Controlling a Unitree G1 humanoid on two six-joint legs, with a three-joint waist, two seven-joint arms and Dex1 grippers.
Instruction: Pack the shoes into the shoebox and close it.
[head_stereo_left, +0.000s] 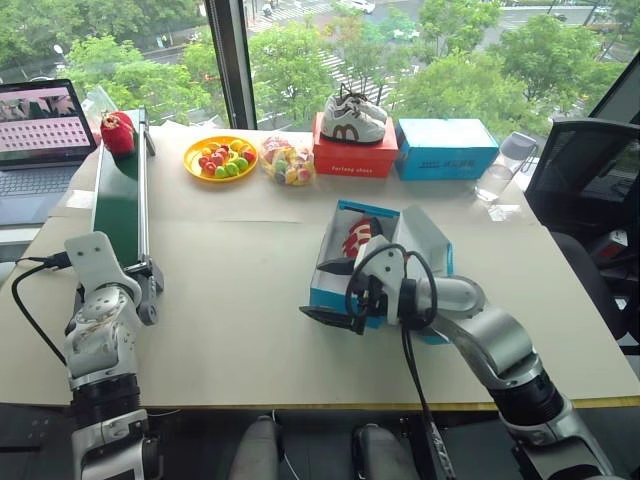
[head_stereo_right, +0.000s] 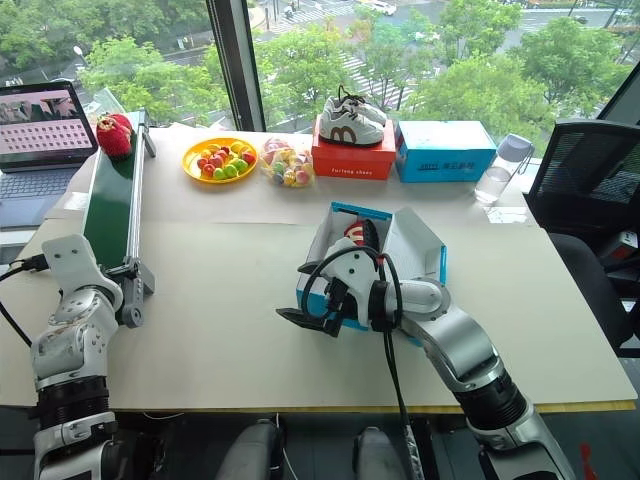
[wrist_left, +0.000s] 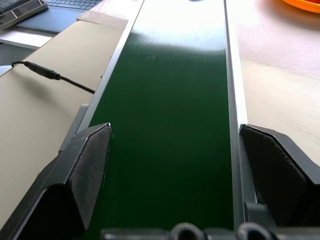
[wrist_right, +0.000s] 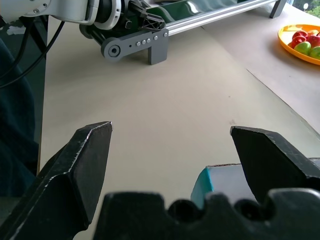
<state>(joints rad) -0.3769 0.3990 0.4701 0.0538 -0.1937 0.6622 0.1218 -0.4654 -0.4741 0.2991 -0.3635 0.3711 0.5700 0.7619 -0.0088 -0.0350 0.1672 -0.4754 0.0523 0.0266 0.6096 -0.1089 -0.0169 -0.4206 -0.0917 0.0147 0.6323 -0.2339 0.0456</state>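
Both pairs of fingers stand spread wide with nothing between them: the right gripper (head_stereo_right: 300, 318) hovers at the near left corner of the shoebox (head_stereo_right: 432, 262), pointing left across the table (head_stereo_left: 240, 320), and the left gripper (wrist_left: 175, 165) straddles the near end of the green conveyor belt (head_stereo_left: 120, 195) well off to the left.

The shoebox sits on the table in front of the robot's right side, its lid (head_stereo_right: 412, 240) standing open on the right. It looks like thin, light cardboard (stiff enough along its edges, likely to slide if pushed from one side only), so the lid is best taken at its free edge and swung over while the other gripper steadies the base.

Inside lies one shoe (head_stereo_left: 356, 238), red with white markings; whether it is fully seated I cannot tell, since the right arm hides part of the interior. It looks soft and light, easiest to take by the heel or collar.
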